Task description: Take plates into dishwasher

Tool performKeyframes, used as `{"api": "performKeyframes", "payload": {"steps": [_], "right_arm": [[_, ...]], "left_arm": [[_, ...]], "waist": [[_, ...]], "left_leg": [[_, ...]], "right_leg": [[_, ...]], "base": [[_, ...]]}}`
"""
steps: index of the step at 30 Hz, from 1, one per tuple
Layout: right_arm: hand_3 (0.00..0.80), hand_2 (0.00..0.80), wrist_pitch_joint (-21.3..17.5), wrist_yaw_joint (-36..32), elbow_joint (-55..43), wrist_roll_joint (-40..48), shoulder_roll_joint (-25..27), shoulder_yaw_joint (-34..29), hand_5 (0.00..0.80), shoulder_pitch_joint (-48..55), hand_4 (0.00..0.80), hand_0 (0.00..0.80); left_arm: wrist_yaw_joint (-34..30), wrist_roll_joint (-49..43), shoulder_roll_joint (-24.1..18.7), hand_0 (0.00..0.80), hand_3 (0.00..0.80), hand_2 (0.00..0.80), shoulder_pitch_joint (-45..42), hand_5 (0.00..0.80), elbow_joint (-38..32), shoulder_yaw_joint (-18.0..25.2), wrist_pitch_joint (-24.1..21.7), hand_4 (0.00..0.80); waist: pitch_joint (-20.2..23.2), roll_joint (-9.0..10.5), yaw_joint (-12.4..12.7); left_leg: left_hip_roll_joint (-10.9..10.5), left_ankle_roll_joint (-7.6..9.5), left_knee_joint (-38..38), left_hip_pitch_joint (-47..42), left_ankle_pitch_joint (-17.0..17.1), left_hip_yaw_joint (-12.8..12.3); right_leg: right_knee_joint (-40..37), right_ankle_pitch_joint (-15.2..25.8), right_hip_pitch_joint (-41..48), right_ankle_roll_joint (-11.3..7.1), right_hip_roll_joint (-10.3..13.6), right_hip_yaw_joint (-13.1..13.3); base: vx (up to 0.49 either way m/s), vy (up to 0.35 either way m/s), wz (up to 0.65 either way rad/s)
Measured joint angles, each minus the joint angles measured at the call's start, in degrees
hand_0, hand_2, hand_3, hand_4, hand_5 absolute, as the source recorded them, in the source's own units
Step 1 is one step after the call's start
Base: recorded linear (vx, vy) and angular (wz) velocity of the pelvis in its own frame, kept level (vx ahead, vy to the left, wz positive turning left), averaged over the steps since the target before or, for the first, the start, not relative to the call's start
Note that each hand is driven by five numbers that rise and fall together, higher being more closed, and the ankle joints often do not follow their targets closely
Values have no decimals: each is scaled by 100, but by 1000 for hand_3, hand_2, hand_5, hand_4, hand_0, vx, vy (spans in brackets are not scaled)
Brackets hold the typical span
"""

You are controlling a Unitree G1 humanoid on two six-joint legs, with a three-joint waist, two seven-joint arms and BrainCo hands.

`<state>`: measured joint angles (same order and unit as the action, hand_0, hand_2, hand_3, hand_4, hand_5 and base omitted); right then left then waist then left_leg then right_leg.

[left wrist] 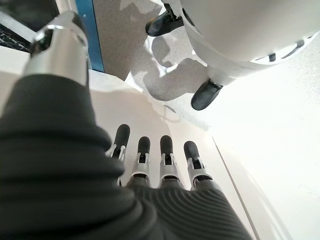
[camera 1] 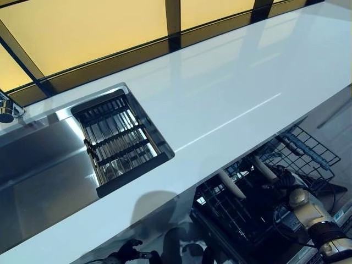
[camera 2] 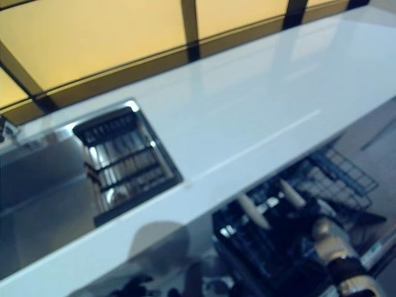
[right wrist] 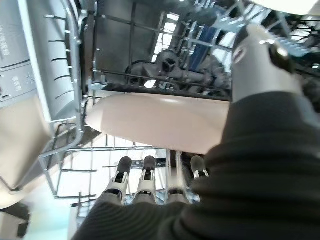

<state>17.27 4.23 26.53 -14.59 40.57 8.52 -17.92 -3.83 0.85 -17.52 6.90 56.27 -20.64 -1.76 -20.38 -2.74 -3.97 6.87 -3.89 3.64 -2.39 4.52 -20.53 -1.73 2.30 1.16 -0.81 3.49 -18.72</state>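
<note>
My right hand (right wrist: 150, 192) reaches into the dishwasher rack (right wrist: 70, 125), fingers straight, gripping nothing. A plate (right wrist: 160, 122) stands just beyond my fingertips.

The sink (camera 1: 38, 165) lies left in the counter (camera 1: 231, 99); two plates (camera 1: 231, 184) stand in the dishwasher rack (camera 1: 308, 151) below its front edge.
</note>
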Motion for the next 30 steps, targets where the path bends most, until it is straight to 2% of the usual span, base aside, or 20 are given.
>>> {"api": "performKeyframes", "payload": {"steps": [3, 7, 12, 15, 24, 30], "right_arm": [[0, 0, -256, 41, -744, -108, -6, -323, 0, 521, 0, 0], [0, 0, -638, 137, -1574, -187, 10, -873, 0, 1089, 0, 0], [0, 0, -1144, 162, -2422, -228, 315, -1723, 0, 1582, 0, 0], [0, 0, -1325, 163, -2904, -223, 519, -2174, 0, 1887, 0, 0], [0, 0, -1487, 411, -3299, -69, 1069, -3285, 0, 2507, 0, 0], [0, 0, -1471, 938, -3298, 475, 1257, -3698, 0, 2800, 0, 0]], "left_arm": [[20, 0, 15, 0, 0, 0, -120, 0, -107, 197, 1, 0], [83, -1, 11, 0, 0, 0, -266, 0, -98, 404, -1, 0], [160, 1, 37, 0, 0, 0, -400, 0, -79, 597, -32, 0], [180, 5, 50, 0, 0, 0, -448, 0, -69, 617, -48, 0], [179, 107, 83, 0, 0, 0, -453, 0, 202, 614, -251, 0], [175, 151, 146, 0, 0, 0, -518, 0, 576, 604, -271, 0]], "waist": [[-39, 67, -27], [-101, 173, -219], [-127, 228, -466], [-125, 226, -510], [-77, 228, -798], [376, 256, -944]], "left_leg": [[-1, -3, 37, -6, 2, -83], [-10, -6, 108, -91, 4, -155], [-6, -12, 115, -130, 0, -288], [1, -21, 117, -189, -8, -391], [7, -27, 116, -251, -13, -599], [80, -82, 113, -300, -52, -755]], "right_leg": [[-1, 14, -53, 8, -8, 72], [-13, 16, -32, 5, -13, 131], [-75, 75, -34, -5, -34, 266], [-96, 100, -22, -2, -48, 366], [-163, 171, -32, -7, -73, 559], [-212, 189, -43, 16, -152, 705]], "base": [[3, 22, -12], [9, 25, -9], [13, 51, -12], [13, 31, -17], [7, 21, -11], [-2, 3, -14]]}}
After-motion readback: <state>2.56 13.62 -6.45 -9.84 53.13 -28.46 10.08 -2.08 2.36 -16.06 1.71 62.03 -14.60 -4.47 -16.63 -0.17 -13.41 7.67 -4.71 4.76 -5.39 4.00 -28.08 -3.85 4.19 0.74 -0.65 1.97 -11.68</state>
